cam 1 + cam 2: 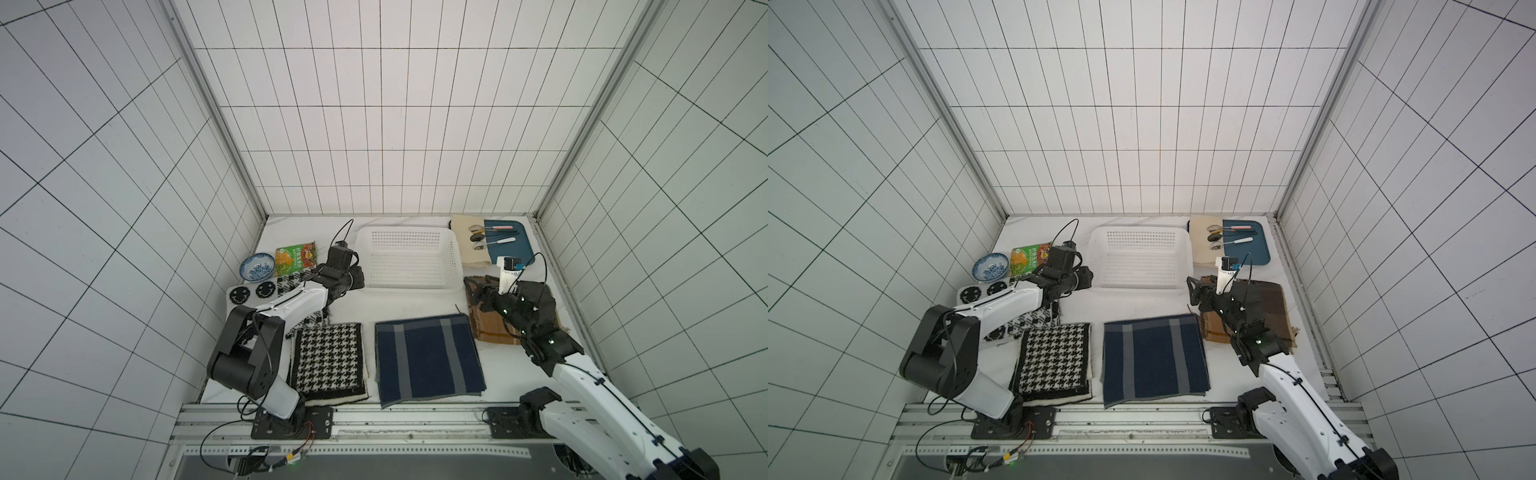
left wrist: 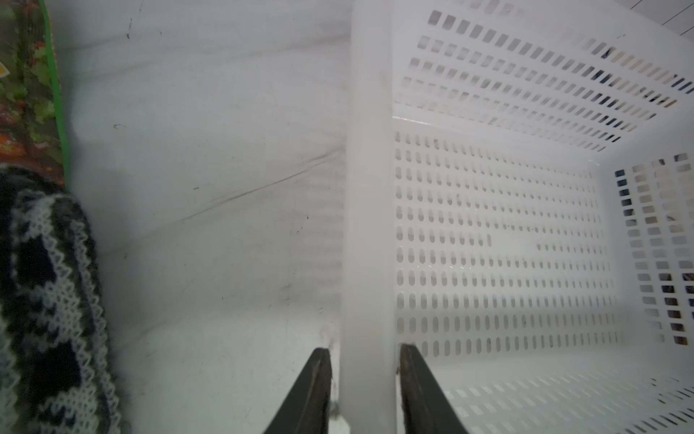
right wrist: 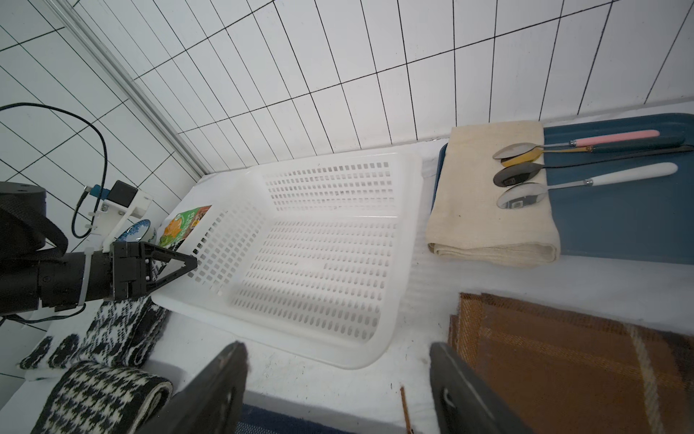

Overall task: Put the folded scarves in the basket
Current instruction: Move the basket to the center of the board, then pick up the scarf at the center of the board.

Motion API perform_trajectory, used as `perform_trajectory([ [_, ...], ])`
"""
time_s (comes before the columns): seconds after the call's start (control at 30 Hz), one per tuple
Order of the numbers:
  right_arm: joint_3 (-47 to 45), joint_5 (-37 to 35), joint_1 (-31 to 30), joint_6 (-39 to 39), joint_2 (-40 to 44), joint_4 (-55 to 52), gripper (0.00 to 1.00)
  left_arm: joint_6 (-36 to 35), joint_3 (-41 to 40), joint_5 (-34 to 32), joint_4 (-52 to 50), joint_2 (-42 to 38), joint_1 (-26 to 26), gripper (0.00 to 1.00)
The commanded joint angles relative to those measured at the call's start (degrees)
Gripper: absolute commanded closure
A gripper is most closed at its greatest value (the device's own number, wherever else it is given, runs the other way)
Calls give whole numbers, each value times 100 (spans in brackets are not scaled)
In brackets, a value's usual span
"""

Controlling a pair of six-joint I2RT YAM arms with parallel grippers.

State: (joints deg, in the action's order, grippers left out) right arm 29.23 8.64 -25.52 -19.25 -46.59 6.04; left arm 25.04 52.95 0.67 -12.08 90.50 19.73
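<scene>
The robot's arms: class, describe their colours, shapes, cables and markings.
The left arm and right arm wear white shells between black joints, with thin black cables running along them. Small green lights dot the right arm's black wrist section. The left gripper and right gripper have black tapered fingers; a white bracket behind each carries a camera.

White arms (image 1: 293, 305), black joints (image 1: 239, 365)

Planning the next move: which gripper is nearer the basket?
Left. The left gripper straddles a side wall of the basket; the right gripper hovers apart, off its near corner.
</scene>
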Motion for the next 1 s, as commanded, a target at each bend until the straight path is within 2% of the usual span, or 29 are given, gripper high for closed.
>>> perform_trajectory([
  [0.0, -13, -30, -51, 46, -17, -11, 21, -25, -63, -31, -118, -193, 29, 58],
  [0.07, -5, -17, -50, 37, -18, -19, 21, -42, -132, -111, -140, -350, 101, 54],
  [0.17, -10, -34, -50, 28, -10, -30, 21, -87, -293, -479, -234, -825, 184, 40],
  [0.2, -5, -25, -49, 25, -8, -37, 21, -117, -357, -587, -246, -1049, 240, 38],
  [0.4, 12, -50, -48, 24, -18, -93, 21, 1, -730, -949, -458, -2449, 797, 34],
  [0.5, 19, -109, -50, 52, 16, -133, 21, 216, -1076, -1114, -520, -3053, 1245, 34],
  [0.63, 21, -91, -47, 35, 82, -161, 21, 637, -1621, -970, -429, -3663, 1844, 34],
  [0.7, 12, -117, -50, 35, 119, -190, 21, 720, -1800, -979, -407, -3796, 2263, 33],
  [0.87, 10, -152, -50, 44, 141, -217, 21, 1020, -2169, -742, -36, -3476, 2799, 32],
  [0.93, 19, -154, -49, 50, 141, -226, 21, 1181, -2401, -687, 412, -3234, 3035, 14],
  [0.97, 17, -157, -50, 52, 149, -243, 21, 1221, -2525, -787, 659, -3106, 3212, 11],
])
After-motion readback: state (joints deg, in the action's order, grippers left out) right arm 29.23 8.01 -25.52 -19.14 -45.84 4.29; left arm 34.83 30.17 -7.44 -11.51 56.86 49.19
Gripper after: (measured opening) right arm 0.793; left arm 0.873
